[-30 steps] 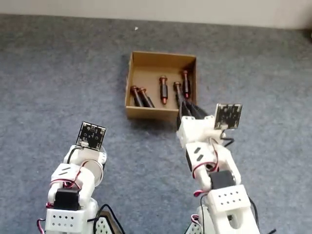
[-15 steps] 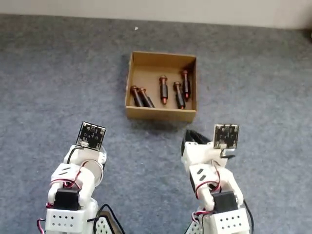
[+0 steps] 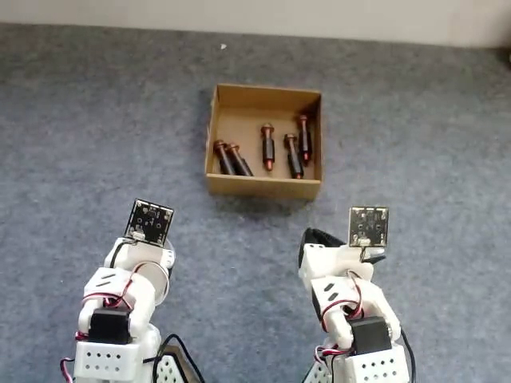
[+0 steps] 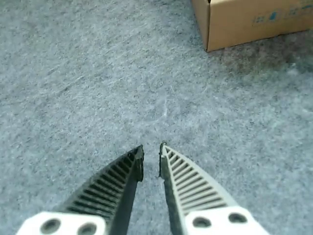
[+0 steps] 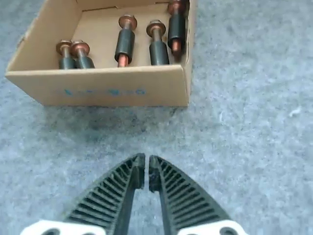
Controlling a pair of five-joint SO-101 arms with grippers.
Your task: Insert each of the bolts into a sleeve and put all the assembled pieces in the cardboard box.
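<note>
High view: left arm (image 3: 128, 295) at lower left, right arm (image 3: 347, 299) at lower right, both over the grey carpeted desk (image 3: 80, 144). Left jaws: almost closed, narrow slit at the tips, nothing held. Right jaws: tips all but touching, nothing held, aimed at the cardboard box (image 3: 263, 187). Box sits at upper centre, apart from both arms. Five sleeved bolts (image 3: 268, 148) lie inside it.

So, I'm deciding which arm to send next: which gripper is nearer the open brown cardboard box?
Right. The right gripper hangs just before the open brown cardboard box, near its right end; the left gripper is farther back, beyond its left corner.
</note>
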